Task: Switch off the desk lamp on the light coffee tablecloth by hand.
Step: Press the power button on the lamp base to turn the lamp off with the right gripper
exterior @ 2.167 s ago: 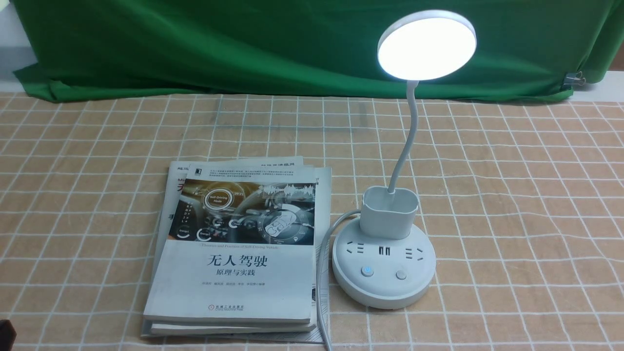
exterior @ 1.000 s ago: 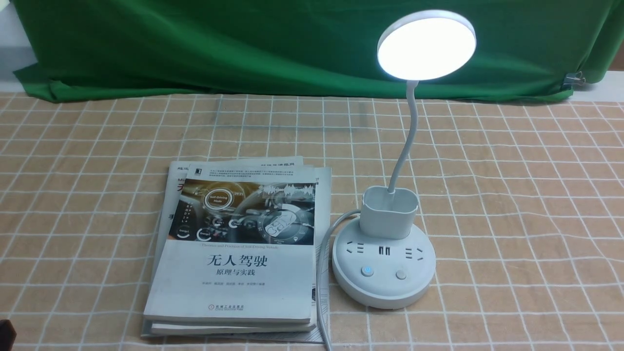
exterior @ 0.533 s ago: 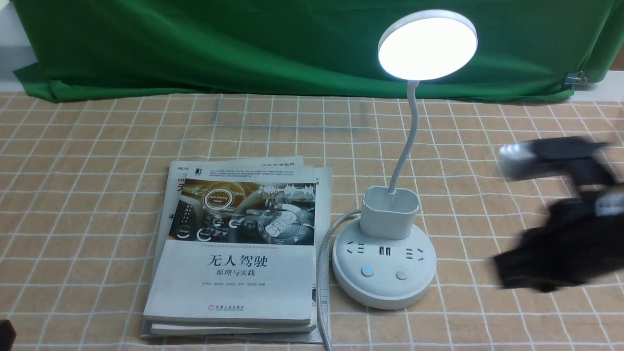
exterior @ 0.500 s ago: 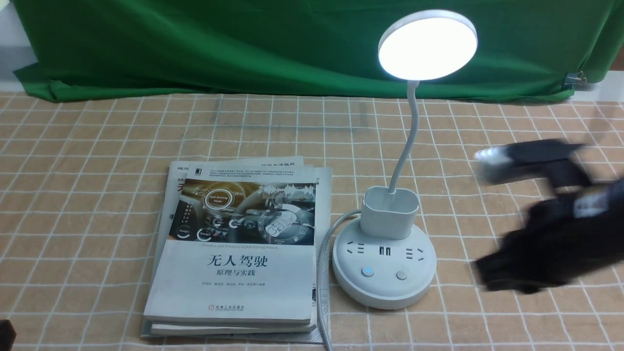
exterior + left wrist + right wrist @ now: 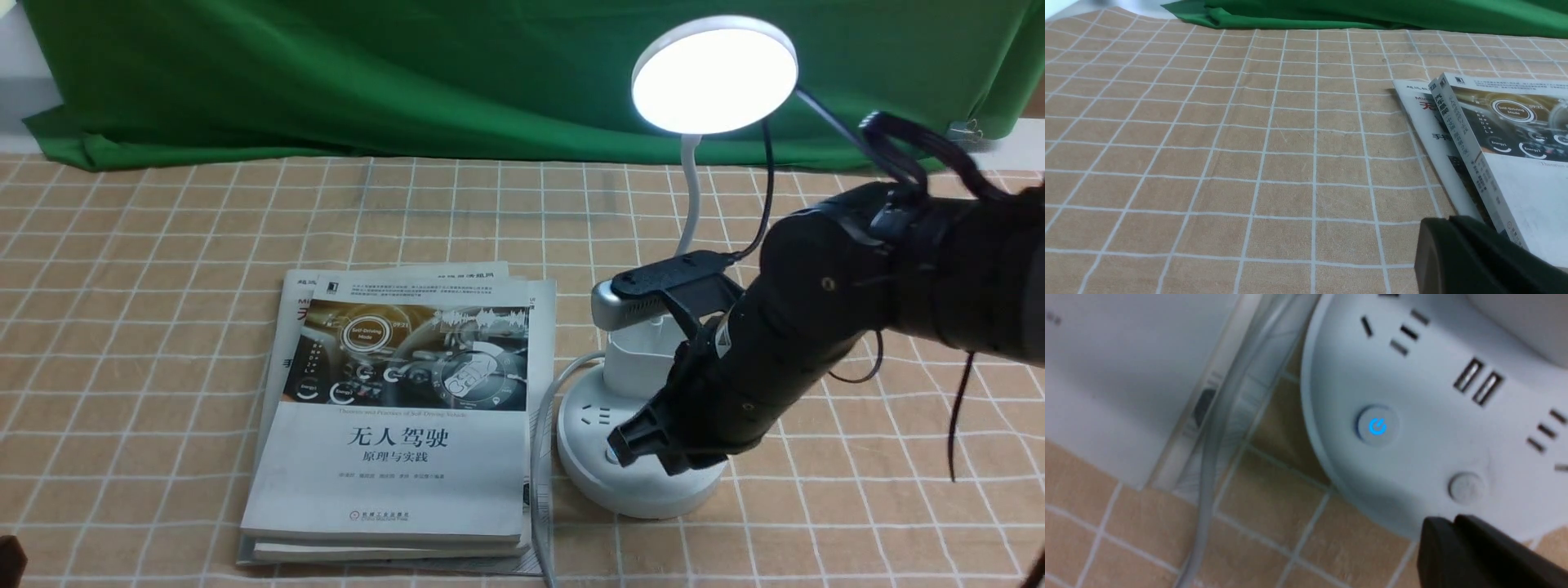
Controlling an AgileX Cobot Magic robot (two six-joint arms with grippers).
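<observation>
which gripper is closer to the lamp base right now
Right. The right gripper is over the front of the lamp base, by its buttons. The left gripper is low at the near left, with the books between it and the lamp.

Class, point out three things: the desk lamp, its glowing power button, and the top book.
desk lamp (image 5: 714, 75): front view, lit round head.
power button (image 5: 1376, 426): right wrist view, blue glowing symbol.
book (image 5: 408, 490): front view, white lower cover.

Stacked books (image 5: 1515, 163) lie on the light coffee tablecloth (image 5: 1208, 163) — green cloth (image 5: 1372, 16) behind, dark left gripper (image 5: 1453, 249) near them.
</observation>
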